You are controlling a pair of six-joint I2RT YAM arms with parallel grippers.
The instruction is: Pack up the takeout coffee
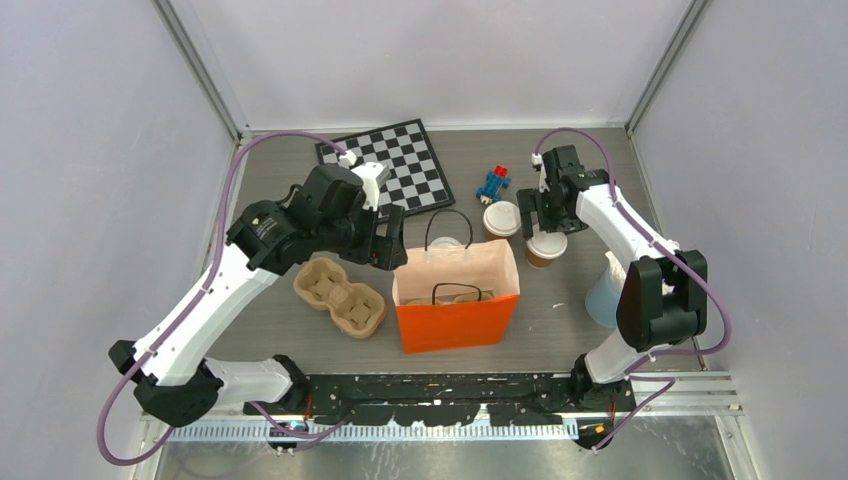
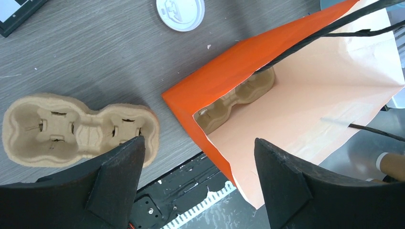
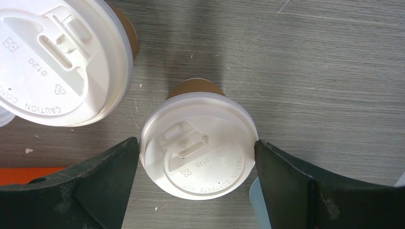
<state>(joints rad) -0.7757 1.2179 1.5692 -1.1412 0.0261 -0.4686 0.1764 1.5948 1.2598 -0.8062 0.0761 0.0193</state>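
Observation:
Two takeout coffee cups with white lids stand behind the orange paper bag (image 1: 455, 310): one cup (image 1: 501, 218) further back, the other (image 1: 546, 248) to its right. My right gripper (image 1: 538, 228) is open and straddles the right cup (image 3: 198, 152), a finger close to each side of its lid; the other cup (image 3: 57, 62) is at the upper left of that view. My left gripper (image 2: 199, 145) is open and empty above the bag's left edge (image 2: 200, 90). A pulp cup tray (image 2: 239, 95) lies inside the bag.
A second pulp tray (image 1: 340, 295) lies on the table left of the bag. A chessboard (image 1: 395, 165) and a small red and blue toy figure (image 1: 492, 183) are at the back. A pale blue tumbler (image 1: 605, 290) stands right of the cups.

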